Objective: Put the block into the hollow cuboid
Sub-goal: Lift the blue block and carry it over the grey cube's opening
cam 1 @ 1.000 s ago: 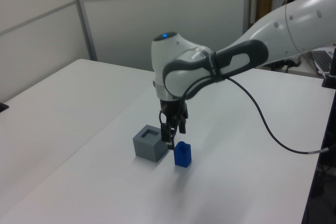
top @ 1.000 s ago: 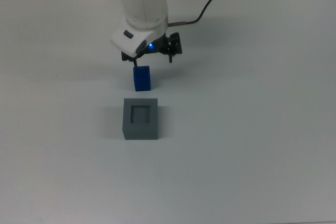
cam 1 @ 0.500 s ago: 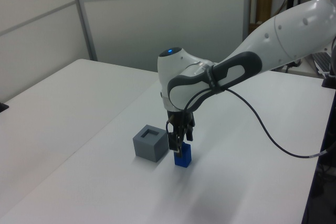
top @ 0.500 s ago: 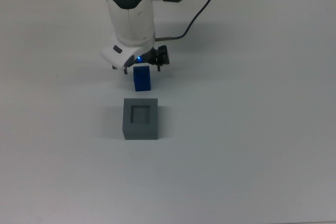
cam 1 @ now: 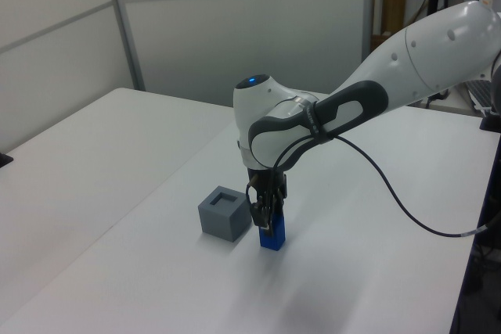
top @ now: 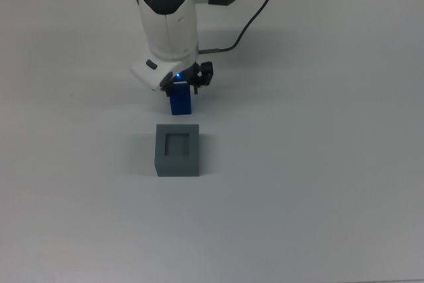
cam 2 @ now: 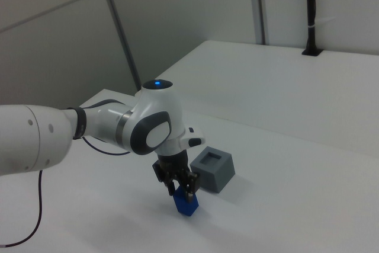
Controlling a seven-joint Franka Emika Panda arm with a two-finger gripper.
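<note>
The blue block [top: 180, 104] stands on the white table just beyond the hollow cuboid [top: 177, 150], a grey box with a square recess in its top, which also shows in the left view [cam 1: 223, 213] and the right view [cam 2: 213, 169]. My gripper [top: 180, 89] has come down over the block, with one finger on each side of its upper part. In the right view the gripper [cam 2: 181, 191] straddles the block [cam 2: 187, 205], and its fingers look a little wider than the block. The block [cam 1: 272, 237] sits on the table, a small gap from the cuboid.
The white tabletop [top: 318, 164] stretches around both objects. A black cable [top: 248, 21] runs from the arm's wrist toward the top view's upper edge. Wall panels [cam 1: 235, 29] stand behind the table in the left view.
The gripper moved over the block and came down around its top. The gap between its fingers has narrowed. Block and cuboid have not moved.
</note>
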